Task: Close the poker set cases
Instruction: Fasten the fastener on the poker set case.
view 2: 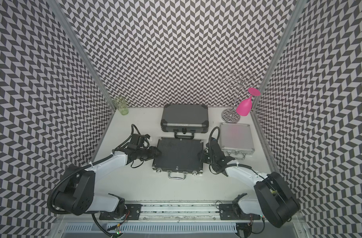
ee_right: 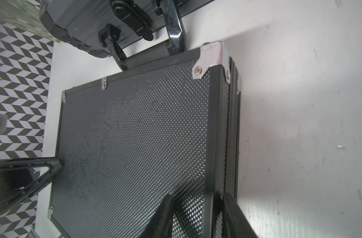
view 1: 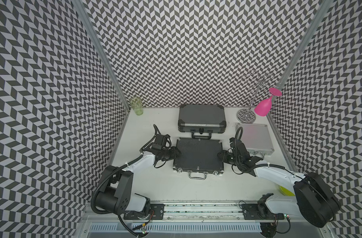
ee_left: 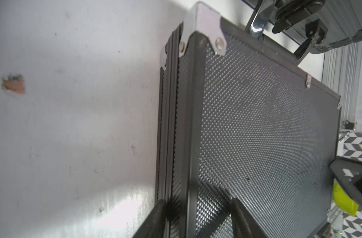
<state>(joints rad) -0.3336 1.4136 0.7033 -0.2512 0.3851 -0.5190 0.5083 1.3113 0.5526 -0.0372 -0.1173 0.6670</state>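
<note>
The flat textured black case [view 1: 198,154] lies mid-table with its lid down and its handle toward the front. Behind it stands the thick ribbed dark grey case [view 1: 202,118], lid down. The square silver case [view 1: 256,137] sits at the right, also lid down. My left gripper [view 1: 178,153] is at the black case's left edge. In the left wrist view the left gripper [ee_left: 198,202] has its jaws apart, one finger over the lid [ee_left: 258,123] and one beside the side wall. My right gripper [view 1: 219,155] mirrors this at the right edge, and the right gripper [ee_right: 197,195] straddles that rim with jaws apart.
A green drinking glass [view 1: 136,106] stands in the back left corner. A chrome rack [view 1: 246,116] at the back right holds a hanging pink goblet [view 1: 263,106]. A yellow-green object [view 1: 285,190] lies under the right arm. Patterned walls close three sides.
</note>
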